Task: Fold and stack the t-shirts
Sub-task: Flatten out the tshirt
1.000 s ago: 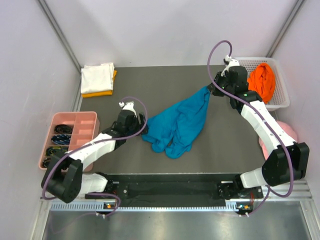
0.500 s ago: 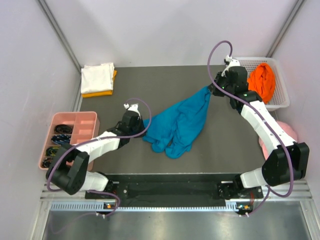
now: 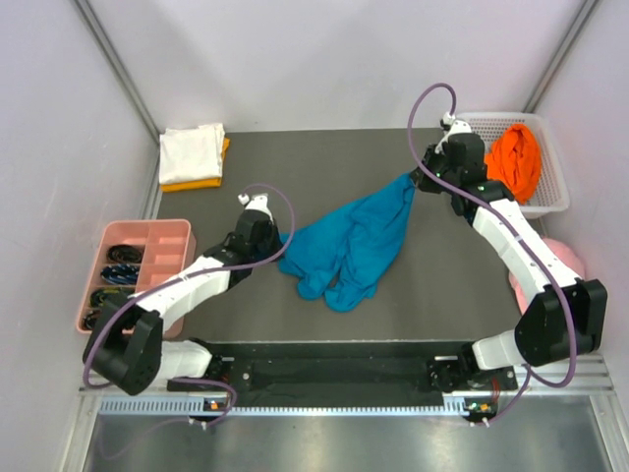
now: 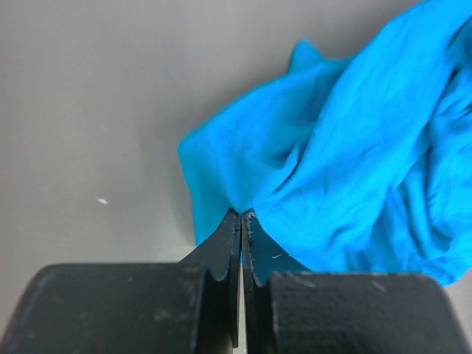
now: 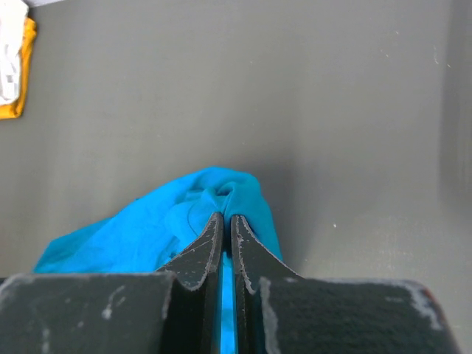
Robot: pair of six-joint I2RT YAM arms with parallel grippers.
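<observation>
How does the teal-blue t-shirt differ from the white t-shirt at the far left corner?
The teal-blue cloth t-shirt lies crumpled and spread out; the white cloth t-shirt is neatly folded. The left hand and the right hand each pinch the teal-blue one; no hand touches the white one. The white one rests on a yellow-orange t-shirt; the teal-blue one on the dark table. Both are plain cloth.

The counter (image 3: 324,157) was lit brightly and evenly from above. Only soft, short shadows were cast beneath the arms and along the edges of the teal-blue t-shirt (image 3: 349,241). The pale walls were nearly washed out. The left end effector (image 4: 241,215) and the right end effector (image 5: 223,220), close to their lenses, were rendered dark and slightly soft.
</observation>
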